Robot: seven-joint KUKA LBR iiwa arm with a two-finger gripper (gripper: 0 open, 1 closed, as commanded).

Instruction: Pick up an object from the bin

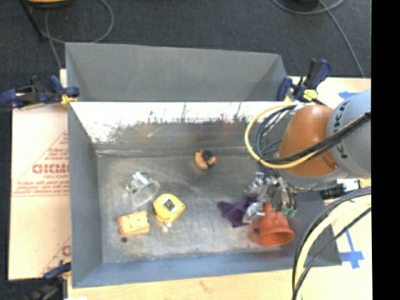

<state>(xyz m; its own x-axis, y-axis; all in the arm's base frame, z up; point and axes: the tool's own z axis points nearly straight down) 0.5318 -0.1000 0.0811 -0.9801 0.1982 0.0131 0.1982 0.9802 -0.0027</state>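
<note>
Cup (273, 231) of red-orange plastic lies near the lower right corner of the grey bin (84, 192), its upper edge right under the gripper (265, 199), which hangs low over that corner. The cup sits just below the gripper's metal tip in the camera view and looks to be touching it, though contact cannot be confirmed. Whether the jaws are spread, pressed together or pinching anything cannot be told from this angle, and nothing is seen held between them.

Just left of the gripper, a crumpled purple cloth (234, 211) rests on the bin floor, its right end reaching under the tip and close beside the cup. The arm enters from the right, with its orange cover (306, 141) and looped yellow and black cables (255, 144) above the gripper.

4 other items lie well apart from it:
- A small orange-and-black round piece (204, 160) lies near the far wall.
- A yellow tape measure (167, 207) sits at centre left.
- A clear plastic piece (142, 188) lies just up-left of the tape measure.
- An orange-yellow block (133, 222) lies just beside it at lower left.
</note>
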